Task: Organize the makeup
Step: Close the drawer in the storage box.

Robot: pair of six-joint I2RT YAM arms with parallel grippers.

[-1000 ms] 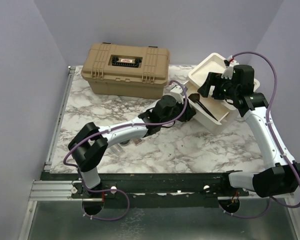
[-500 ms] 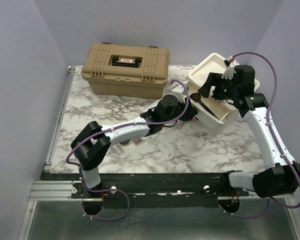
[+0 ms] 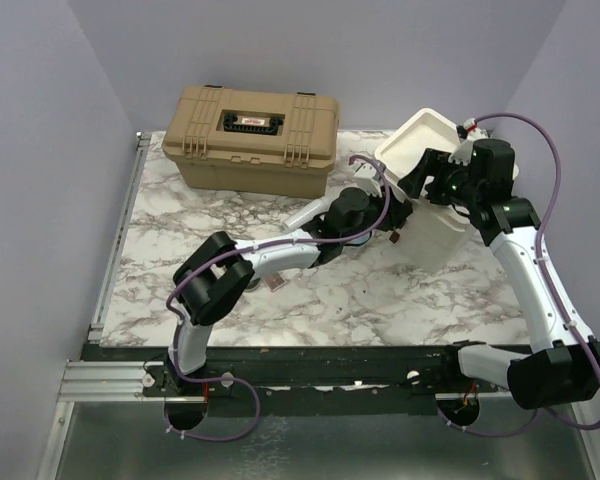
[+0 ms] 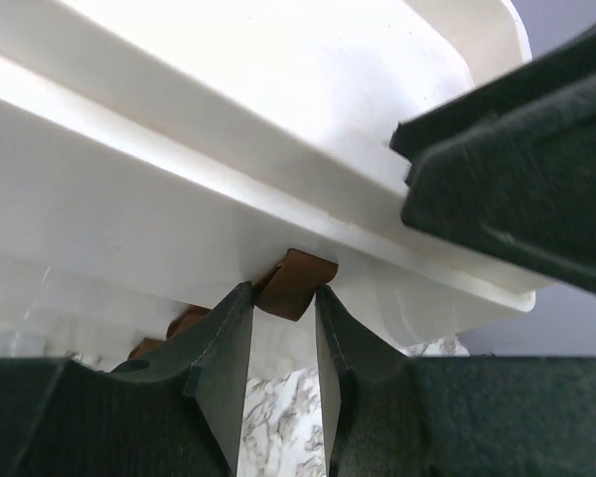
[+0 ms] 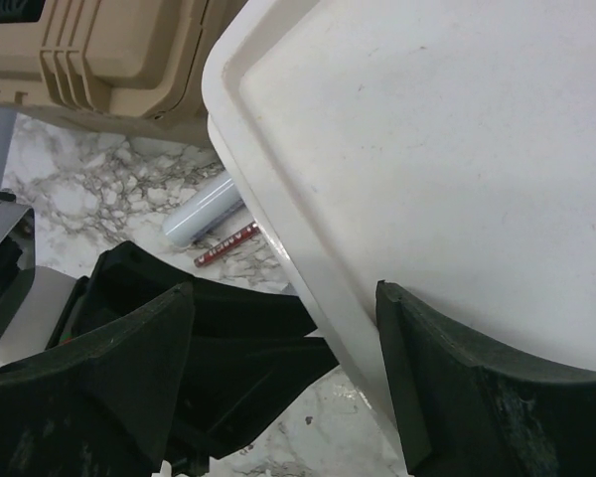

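The left pincer (image 4: 283, 296) pinches a brown piece (image 4: 300, 270) on the front of the white box (image 5: 427, 149). The right pincer (image 5: 283, 290) is spread astride its rim. A tube (image 5: 204, 207) lies on the surface (image 5: 99, 189).

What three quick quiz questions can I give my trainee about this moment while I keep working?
1. True or false: the tan case is open.
2. The left claw pinches: A) a brown tab B) a brush C) a lipstick.
3. Right wrist view: which two slim items lie on the table beside the white box?
Key: 1 false; 2 A; 3 the pale tube and the red stick.
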